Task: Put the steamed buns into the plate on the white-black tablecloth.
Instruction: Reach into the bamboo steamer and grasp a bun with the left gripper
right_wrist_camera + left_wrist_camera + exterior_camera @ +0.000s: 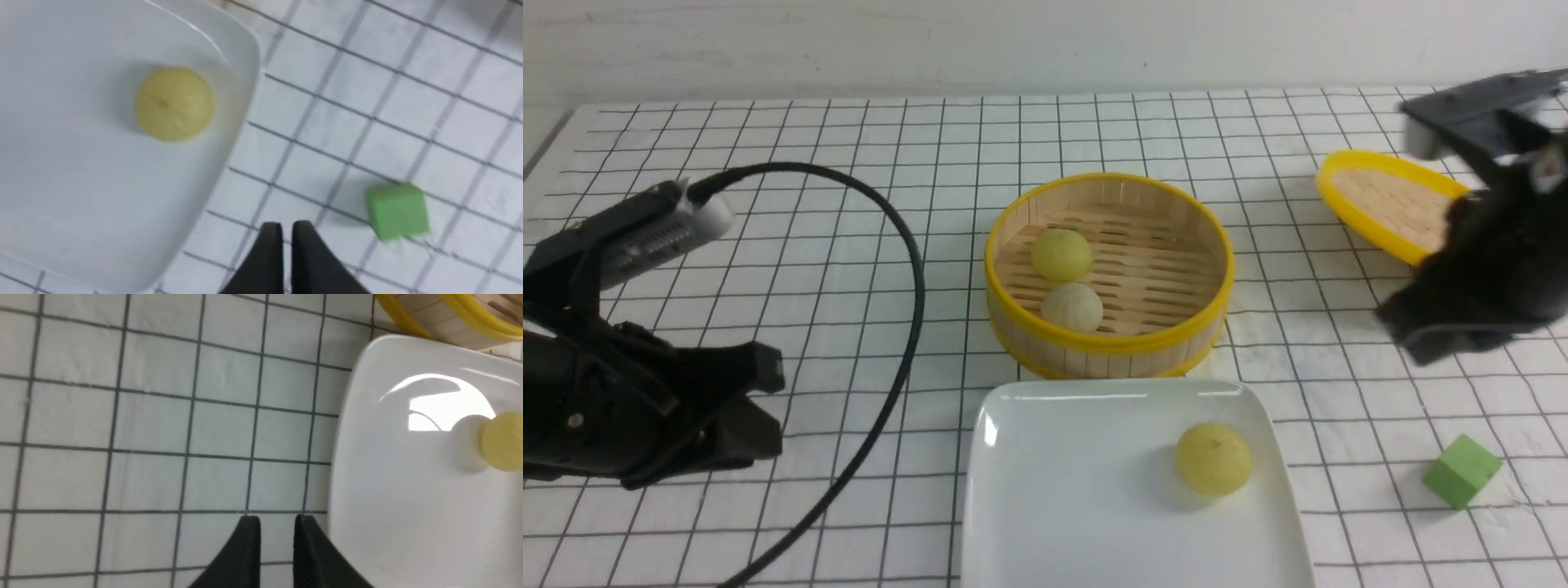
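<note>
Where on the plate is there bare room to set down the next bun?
The plate is bare across its whole left half and its near right; only one yellow bun sits toward its right edge. The far rim is tight: the steamer basket stands right behind it. Right of the plate, open cloth runs to the green cube.

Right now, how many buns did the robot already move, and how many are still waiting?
One is done: a yellow bun sits on the plate. Nothing is in hand: the left claw and the right claw are both nearly shut and carry nothing. Two are left in the steamer basket: another yellow bun and the off-white bun.
</note>
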Motion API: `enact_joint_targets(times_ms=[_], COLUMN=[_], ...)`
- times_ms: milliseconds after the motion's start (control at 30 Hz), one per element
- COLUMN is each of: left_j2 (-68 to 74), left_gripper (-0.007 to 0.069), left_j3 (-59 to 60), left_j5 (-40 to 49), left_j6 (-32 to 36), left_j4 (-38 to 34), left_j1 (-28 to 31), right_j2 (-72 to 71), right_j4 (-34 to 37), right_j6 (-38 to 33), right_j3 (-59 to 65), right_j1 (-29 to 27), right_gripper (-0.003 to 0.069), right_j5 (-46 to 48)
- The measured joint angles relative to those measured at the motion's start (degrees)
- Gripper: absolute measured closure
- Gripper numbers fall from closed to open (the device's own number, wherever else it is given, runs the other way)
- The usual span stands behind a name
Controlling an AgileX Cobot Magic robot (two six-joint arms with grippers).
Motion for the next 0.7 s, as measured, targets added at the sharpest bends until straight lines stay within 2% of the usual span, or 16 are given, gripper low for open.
enact_joint_targets(times_ms=[133, 267, 400, 500, 600, 633, 700], left_j2=[5.28, 12.46, 22.35, 29.06, 34.90, 34.90, 40.67], left_gripper=[0.0621, 0.0622, 0.0601, 0.0538, 0.0431, 0.0423, 0.0316], left_j3=[-0.39, -5.24, -17.03, -26.23, -35.16, -35.75, -43.67], left_j5=[-0.12, -0.95, -1.63, -0.95, -0.53, -0.54, 0.11], left_j6=[4.14, 5.49, 3.56, -0.75, -4.74, -4.74, -6.36], left_j4=[-5.58, -8.05, -5.97, -1.32, 5.29, 5.74, 12.10], left_j1=[-3.58, -11.01, -17.48, -20.81, -24.09, -24.28, -26.42], right_j2=[-9.16, -17.27, -20.90, -21.51, -21.56, -21.56, -21.56], right_j4=[-1.00, -0.93, -0.45, 1.30, 2.70, 2.70, 3.38], right_j6=[0.55, 0.55, 0.60, 0.64, 0.72, 0.72, 0.72], right_j3=[9.36, 20.82, 27.11, 28.44, 28.44, 28.44, 28.44], right_j1=[-3.18, -4.99, -5.09, -5.09, -5.09, -5.09, -5.15], right_gripper=[0.0675, 0.0675, 0.0675, 0.0673, 0.0671, 0.0671, 0.0670], right_j5=[0.06, -4.65, -7.88, -9.18, -11.36, -11.50, -12.63])
